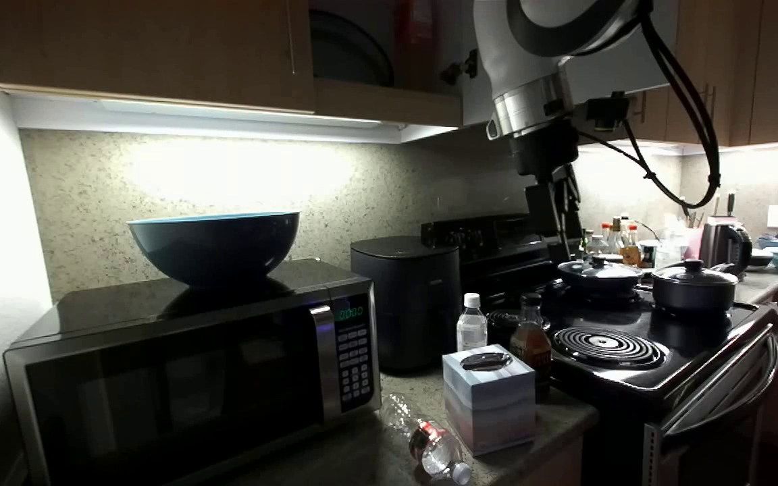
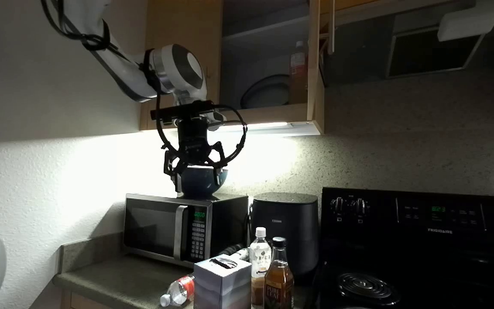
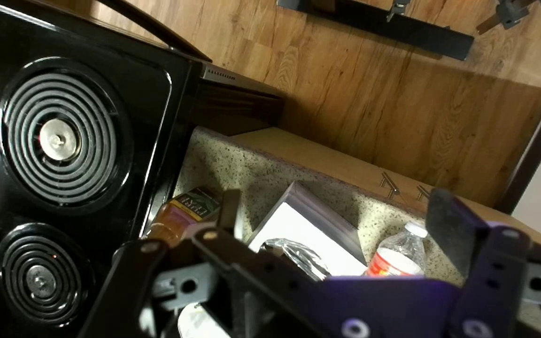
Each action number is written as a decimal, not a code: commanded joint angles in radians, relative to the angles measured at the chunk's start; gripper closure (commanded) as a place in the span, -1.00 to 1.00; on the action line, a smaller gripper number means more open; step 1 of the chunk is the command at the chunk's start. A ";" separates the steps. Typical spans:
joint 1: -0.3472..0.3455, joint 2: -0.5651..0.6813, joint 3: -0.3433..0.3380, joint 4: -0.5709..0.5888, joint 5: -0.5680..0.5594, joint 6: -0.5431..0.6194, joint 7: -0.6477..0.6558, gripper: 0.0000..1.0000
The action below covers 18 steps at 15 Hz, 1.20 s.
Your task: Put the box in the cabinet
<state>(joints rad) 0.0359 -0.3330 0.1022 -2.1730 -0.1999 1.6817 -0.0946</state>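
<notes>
The box [image 1: 490,412] is a pale grey-white tissue carton with a dark oval opening on top. It stands upright on the counter, also in an exterior view [image 2: 222,285] and in the wrist view [image 3: 315,225], where the gripper hides part of it. My gripper [image 2: 198,182] points down, fingers spread and empty, high above the counter and apart from the box. It also shows in an exterior view [image 1: 554,229] and in the wrist view [image 3: 338,218]. The wooden wall cabinet [image 2: 266,114] stands open in its right section; it also shows in an exterior view [image 1: 389,101].
A clear bottle [image 1: 433,445] lies beside the box. A white-capped bottle [image 2: 260,253] and a brown tea bottle [image 2: 278,279] stand close by it. A microwave [image 1: 179,378] carries a bowl [image 1: 220,246]. A black appliance [image 1: 406,304] and the stove [image 1: 632,378] adjoin. The open cabinet holds a round dish [image 2: 268,92].
</notes>
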 commanded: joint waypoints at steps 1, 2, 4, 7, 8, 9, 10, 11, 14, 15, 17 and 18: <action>0.007 0.019 -0.013 -0.019 0.061 -0.034 0.112 -1.00; 0.005 0.022 -0.012 -0.032 0.090 -0.036 0.160 -1.00; 0.001 0.026 -0.007 -0.063 0.137 -0.027 0.257 -1.00; 0.001 0.033 0.004 -0.114 0.172 -0.014 0.376 -1.00; 0.000 0.036 0.008 -0.123 0.166 -0.020 0.398 -1.00; 0.002 0.040 -0.002 -0.096 0.147 -0.024 0.340 -1.00; 0.002 0.042 0.001 -0.107 0.147 -0.023 0.359 -1.00; 0.002 0.044 0.003 -0.112 0.147 -0.023 0.368 -1.00; 0.001 0.045 0.003 -0.114 0.147 -0.023 0.375 -1.00; 0.001 0.045 0.003 -0.114 0.147 -0.023 0.376 -1.00; -0.006 0.074 0.008 -0.133 0.152 0.020 0.437 -1.00; -0.012 0.088 0.012 -0.143 0.148 0.042 0.486 -1.00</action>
<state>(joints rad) 0.0351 -0.2830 0.1062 -2.2900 -0.0523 1.6667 0.2956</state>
